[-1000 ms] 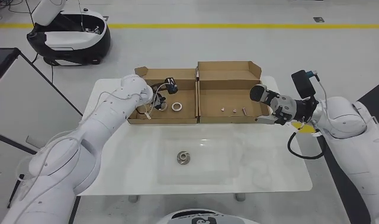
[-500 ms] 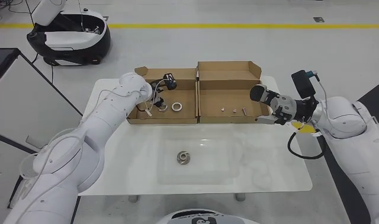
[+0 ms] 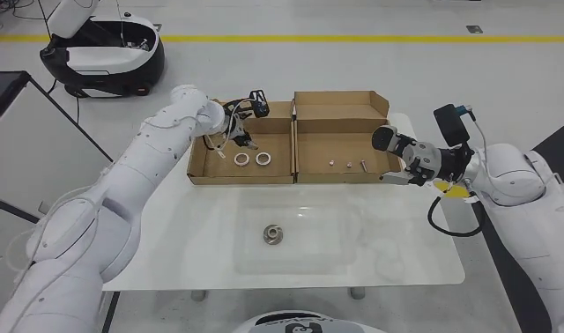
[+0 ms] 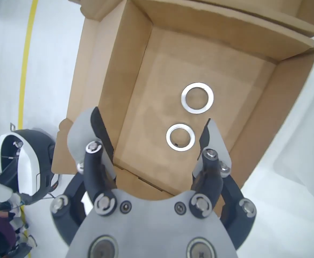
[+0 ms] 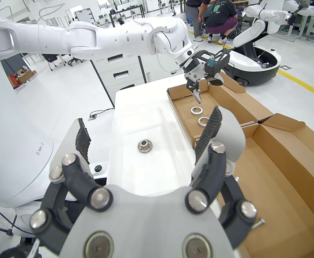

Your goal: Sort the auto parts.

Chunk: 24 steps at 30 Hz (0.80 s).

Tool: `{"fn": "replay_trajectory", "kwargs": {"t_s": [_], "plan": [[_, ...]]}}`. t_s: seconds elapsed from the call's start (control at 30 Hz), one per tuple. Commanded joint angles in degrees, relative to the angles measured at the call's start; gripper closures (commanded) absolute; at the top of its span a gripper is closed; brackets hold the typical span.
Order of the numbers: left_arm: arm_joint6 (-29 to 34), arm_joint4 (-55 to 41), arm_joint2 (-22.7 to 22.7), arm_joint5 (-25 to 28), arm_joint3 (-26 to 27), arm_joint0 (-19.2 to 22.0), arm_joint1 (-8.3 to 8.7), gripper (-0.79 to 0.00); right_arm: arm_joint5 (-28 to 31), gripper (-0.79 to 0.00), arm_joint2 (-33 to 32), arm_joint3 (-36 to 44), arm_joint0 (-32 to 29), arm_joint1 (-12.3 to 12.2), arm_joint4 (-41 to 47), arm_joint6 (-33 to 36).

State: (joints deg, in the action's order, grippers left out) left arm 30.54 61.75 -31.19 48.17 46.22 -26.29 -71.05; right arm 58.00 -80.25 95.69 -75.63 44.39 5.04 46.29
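Observation:
Two flat metal rings lie side by side on the floor of the left cardboard box; in the top view they are the rings. My left gripper hangs open above them, holding nothing; from the right wrist view this left gripper sits just beyond the far ring. A flanged metal hub stands on the white table. My right gripper is open beside the right box, which holds small bolts.
The two boxes sit edge to edge at the back of the table, flaps raised. A shallow clear tray surrounds the hub. A bolt lies in the right box close to my right gripper. Another robot base stands behind.
My left gripper has lifted out of the left box and drawn toward its back edge. A second ring now lies uncovered beside the first. The right arm has not moved.

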Motion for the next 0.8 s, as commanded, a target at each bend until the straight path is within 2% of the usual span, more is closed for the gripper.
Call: {"fn": "replay_trajectory", "kwargs": {"t_s": [0.0, 0.2, 0.37, 0.47, 0.5, 0.57, 0.77], "plan": [[0.7, -1.3, -1.9, 1.8, 4.9, -1.5, 1.43, -0.785, 0.0, -0.785, 0.0, 0.0, 0.0, 0.0, 0.0, 0.0], [7.3, -9.3, -9.1, 3.9, 20.3, -8.8, 5.93, -0.785, 0.0, -0.785, 0.0, 0.0, 0.0, 0.0, 0.0, 0.0], [13.7, -15.5, -15.8, 1.0, 31.6, -16.1, 9.5, -0.785, 0.0, -0.785, 0.0, 0.0, 0.0, 0.0, 0.0, 0.0], [14.3, -16.0, -18.4, 1.3, 35.3, -18.9, 10.75, -0.785, 0.0, -0.785, 0.0, 0.0, 0.0, 0.0, 0.0, 0.0], [14.6, -17.0, -18.6, 2.9, 37.9, -20.3, 11.13, -0.785, 0.0, -0.785, 0.0, 0.0, 0.0, 0.0, 0.0, 0.0], [16.5, -18.7, -20.6, 0.2, 45.2, -22.7, 11.99, -0.785, 0.0, -0.785, 0.0, 0.0, 0.0, 0.0, 0.0, 0.0], [16.5, -19.1, -21.0, -0.4, 46.3, -23.1, 12.11, -0.785, 0.0, -0.785, 0.0, 0.0, 0.0, 0.0, 0.0, 0.0]]}}
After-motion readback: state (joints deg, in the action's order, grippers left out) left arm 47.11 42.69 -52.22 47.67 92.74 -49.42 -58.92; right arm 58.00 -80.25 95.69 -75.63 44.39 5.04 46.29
